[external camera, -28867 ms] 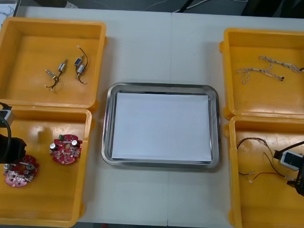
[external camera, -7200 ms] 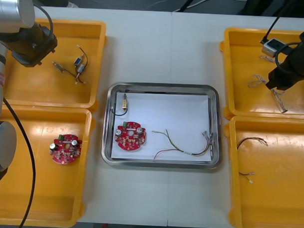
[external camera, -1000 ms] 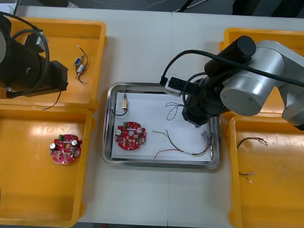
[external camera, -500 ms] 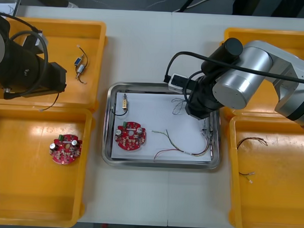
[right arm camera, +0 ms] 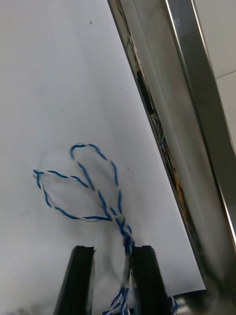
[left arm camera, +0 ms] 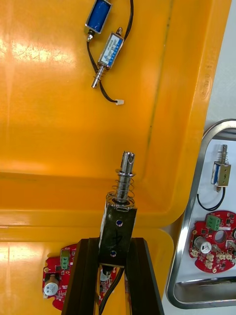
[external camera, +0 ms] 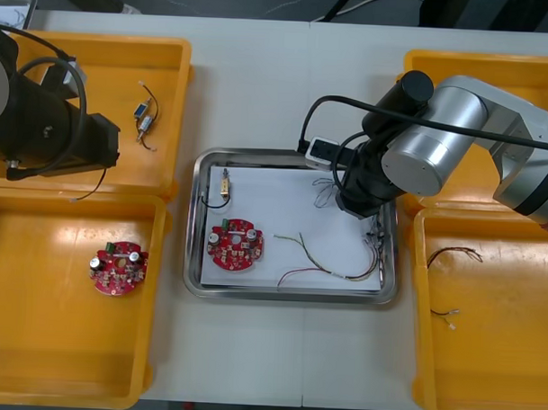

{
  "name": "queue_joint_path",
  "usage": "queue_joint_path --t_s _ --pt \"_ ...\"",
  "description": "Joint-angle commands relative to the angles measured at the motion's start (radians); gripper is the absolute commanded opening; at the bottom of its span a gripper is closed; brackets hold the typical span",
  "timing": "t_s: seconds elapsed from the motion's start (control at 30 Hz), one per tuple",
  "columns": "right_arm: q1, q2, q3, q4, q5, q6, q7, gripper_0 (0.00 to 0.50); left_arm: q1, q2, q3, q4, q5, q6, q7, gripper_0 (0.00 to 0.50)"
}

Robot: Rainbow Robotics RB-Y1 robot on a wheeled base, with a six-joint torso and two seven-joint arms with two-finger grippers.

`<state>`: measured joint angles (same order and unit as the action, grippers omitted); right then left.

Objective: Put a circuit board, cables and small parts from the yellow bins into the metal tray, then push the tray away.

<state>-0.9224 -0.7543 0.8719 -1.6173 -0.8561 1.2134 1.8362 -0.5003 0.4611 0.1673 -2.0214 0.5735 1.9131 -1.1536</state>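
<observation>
Your right tool [right arm camera: 114,290] has come over to the metal tray [external camera: 289,295], at its far right corner, letting go of the blue and white cable [right arm camera: 101,199], whose loops rest on the tray's white inside. Left of the tray, your left tool [left arm camera: 114,280] pinches a small metal part [left arm camera: 119,221] over a yellow bin [external camera: 125,74].

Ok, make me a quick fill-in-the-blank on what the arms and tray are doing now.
The left gripper is shut on a small metal ____ above a yellow bin. The metal tray holds ____ red circuit board. The cable at the right gripper is twisted blue and ____. Missing: part; one; white.
</observation>
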Motion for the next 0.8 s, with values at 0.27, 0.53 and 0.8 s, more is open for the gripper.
queue_joint_path --t_s 0.27,0.53,0.8 --pt "-0.046 0.012 -0.022 -0.010 -0.017 0.029 0.008 0.500 0.020 0.036 0.017 -0.037 0.005 0.007 -0.084 0.000" --pt "-0.039 0.012 -0.148 -0.032 -0.063 0.178 0.023 0.500 0.022 0.036 0.017 -0.037 0.002 0.007 -0.083 0.000" --pt "-0.033 0.032 -0.327 -0.035 -0.073 0.345 0.048 0.500 0.017 0.037 0.005 -0.037 -0.003 0.007 -0.071 0.000"
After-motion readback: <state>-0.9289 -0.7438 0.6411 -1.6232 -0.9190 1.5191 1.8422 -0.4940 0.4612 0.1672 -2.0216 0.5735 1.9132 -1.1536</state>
